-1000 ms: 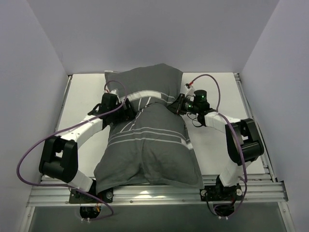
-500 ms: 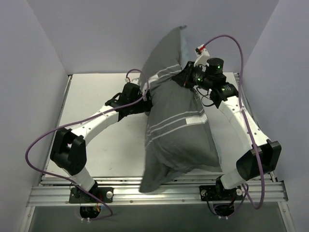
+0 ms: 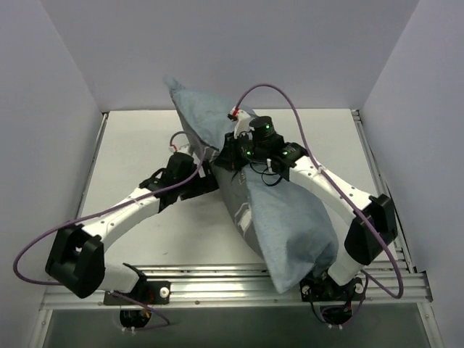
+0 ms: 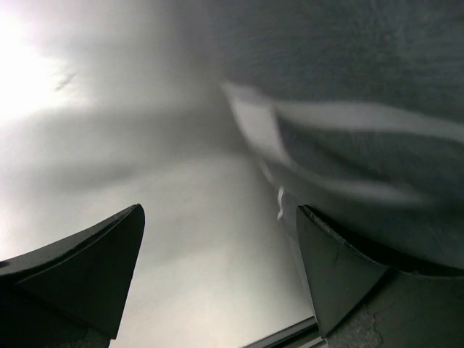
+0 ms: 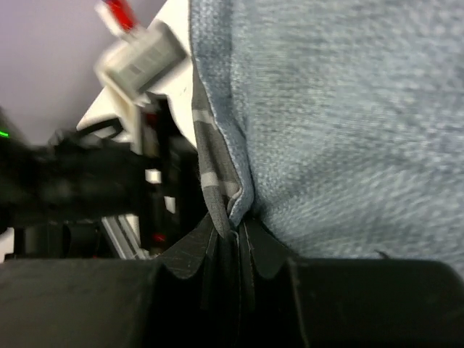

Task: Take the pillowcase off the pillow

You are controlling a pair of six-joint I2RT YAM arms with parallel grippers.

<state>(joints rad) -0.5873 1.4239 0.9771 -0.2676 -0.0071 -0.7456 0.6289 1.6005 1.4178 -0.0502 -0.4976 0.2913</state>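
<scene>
The pillowcase (image 3: pixel 290 225) shows its plain pale blue-grey face and runs slantwise from the back wall to the near right rail, bulging with the pillow, which is hidden inside. My right gripper (image 3: pixel 230 152) is shut on the pillowcase's edge seam (image 5: pixel 233 196), where the striped dark grey face meets the blue-grey face (image 5: pixel 348 109). My left gripper (image 3: pixel 209 178) is open just left of the pillowcase, low over the table. In the left wrist view its jaws (image 4: pixel 217 214) are wide apart with bare table between them, and the striped cloth (image 4: pixel 362 87) lies by the right finger.
The white table (image 3: pixel 130 145) is boxed in by grey walls on the left, back and right. A metal rail (image 3: pixel 217 290) runs along the near edge by the arm bases. Purple cables loop over both arms.
The filled pillowcase has turned over from its striped face to its blue-grey face and swung leftward. My right arm moved left toward the centre. My left gripper rose a little and stands open.
</scene>
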